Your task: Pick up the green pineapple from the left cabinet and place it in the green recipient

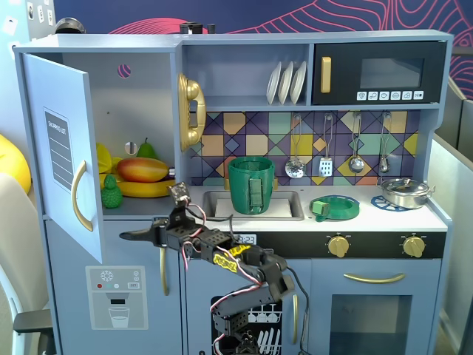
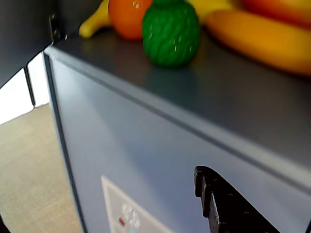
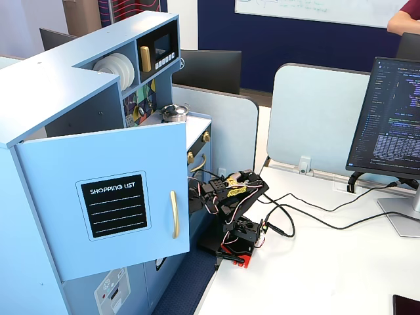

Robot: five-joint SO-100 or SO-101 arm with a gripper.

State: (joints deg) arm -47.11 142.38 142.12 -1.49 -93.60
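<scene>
The green pineapple stands at the front left of the left cabinet's shelf, beside bananas and a mango. It shows near the shelf edge at the top of the wrist view. The cabinet door hangs wide open. My gripper points left, below the shelf edge and below right of the pineapple, apart from it. One black finger shows in the wrist view with nothing against it; the jaws stand open and empty. The green recipient stands upright in the sink.
A mango, bananas and a pear crowd the shelf behind the pineapple. A flat green ring dish and a steel pot sit on the counter. The open door hides the gripper in a fixed view.
</scene>
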